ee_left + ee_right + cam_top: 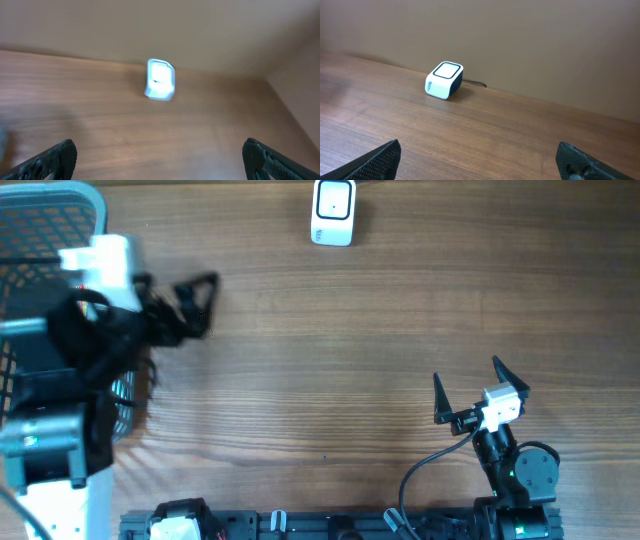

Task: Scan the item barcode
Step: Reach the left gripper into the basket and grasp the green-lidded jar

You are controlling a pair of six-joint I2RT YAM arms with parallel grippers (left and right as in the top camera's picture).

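While left claw gapes, basket (contents hidden)

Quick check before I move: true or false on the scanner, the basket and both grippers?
1. The barcode scanner sits near the far edge of the table. True.
2. The right gripper is shut on an item. False: it is open and empty.
3. The left gripper is open with nothing between its fingers. True.
4. The basket stands beside the right arm. False: it is at the left side, partly under the left arm.
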